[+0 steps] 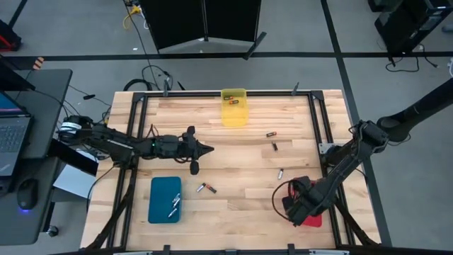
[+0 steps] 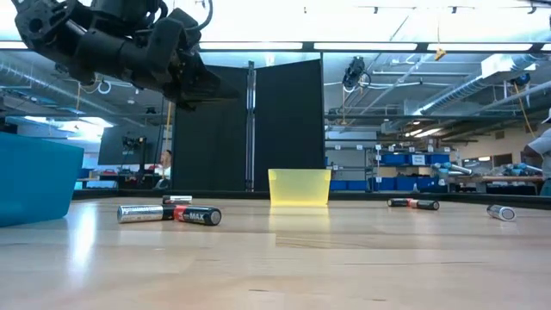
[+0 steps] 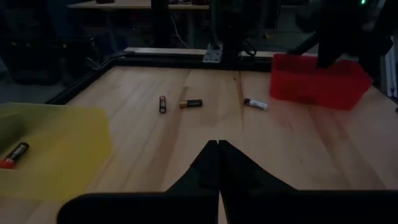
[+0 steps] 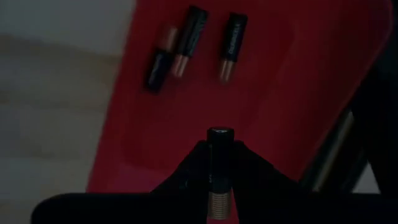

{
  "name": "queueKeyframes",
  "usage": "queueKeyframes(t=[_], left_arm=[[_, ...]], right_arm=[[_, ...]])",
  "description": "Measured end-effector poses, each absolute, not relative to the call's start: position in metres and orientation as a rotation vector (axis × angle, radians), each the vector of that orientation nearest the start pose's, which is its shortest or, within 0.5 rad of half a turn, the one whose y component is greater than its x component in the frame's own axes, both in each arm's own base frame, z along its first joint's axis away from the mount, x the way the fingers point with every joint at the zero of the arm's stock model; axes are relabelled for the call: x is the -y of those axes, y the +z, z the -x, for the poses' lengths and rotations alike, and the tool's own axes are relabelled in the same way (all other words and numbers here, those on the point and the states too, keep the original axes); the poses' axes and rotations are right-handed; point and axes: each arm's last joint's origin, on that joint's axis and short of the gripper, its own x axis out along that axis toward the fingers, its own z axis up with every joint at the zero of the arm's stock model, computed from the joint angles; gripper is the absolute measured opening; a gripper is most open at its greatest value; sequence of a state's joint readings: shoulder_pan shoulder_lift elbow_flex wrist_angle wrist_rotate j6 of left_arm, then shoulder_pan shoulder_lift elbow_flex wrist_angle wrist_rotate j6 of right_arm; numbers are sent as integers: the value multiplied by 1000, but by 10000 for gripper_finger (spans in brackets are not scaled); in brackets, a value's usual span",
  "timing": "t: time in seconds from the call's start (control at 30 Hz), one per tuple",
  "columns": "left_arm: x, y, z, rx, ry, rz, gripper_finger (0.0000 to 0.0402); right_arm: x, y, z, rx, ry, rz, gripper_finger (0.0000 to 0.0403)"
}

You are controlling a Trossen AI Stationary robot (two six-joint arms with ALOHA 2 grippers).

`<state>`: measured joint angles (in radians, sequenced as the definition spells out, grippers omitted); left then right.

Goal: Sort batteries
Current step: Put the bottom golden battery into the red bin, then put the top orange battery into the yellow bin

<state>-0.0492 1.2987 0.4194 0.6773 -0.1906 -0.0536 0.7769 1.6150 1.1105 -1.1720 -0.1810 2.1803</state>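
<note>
Meanwhile right hand (image 4: 219, 180) grips a battery (image 4: 219, 163) above the red tray (image 4: 298, 81); left hand (image 3: 218, 163) clenched, empty

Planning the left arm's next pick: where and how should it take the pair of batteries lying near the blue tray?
Take one cell at a time. The two batteries lie flat, end to end, on open wood right of the blue tray. Come straight down and close across the middle of one barrel; its ends are too small. The left pincer is shut, so open it first.
</note>
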Motion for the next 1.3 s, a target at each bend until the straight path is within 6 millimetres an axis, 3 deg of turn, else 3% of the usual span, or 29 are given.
queueKeyframes(t=[0.33,0.53,0.83,1.03,1.2,1.3], left_arm=[[-7,188,-246,-199,155,22,6],[-9,187,-246,-214,157,24,6],[-9,187,-246,-213,157,21,6],[-9,187,-246,-214,157,20,6],[-9,187,-246,-213,157,18,6],[-9,187,-246,-209,157,18,6]], right_arm=[[-183,152,-180,-1459,-1097,-1169,53],[-182,148,-178,-1478,-1090,-1154,92],[-190,176,-186,-1642,-1007,-1095,159],[-189,219,-199,-1722,-883,-976,169],[-171,259,-219,-1664,-717,-774,161],[-146,269,-235,-1613,-629,-631,142]])
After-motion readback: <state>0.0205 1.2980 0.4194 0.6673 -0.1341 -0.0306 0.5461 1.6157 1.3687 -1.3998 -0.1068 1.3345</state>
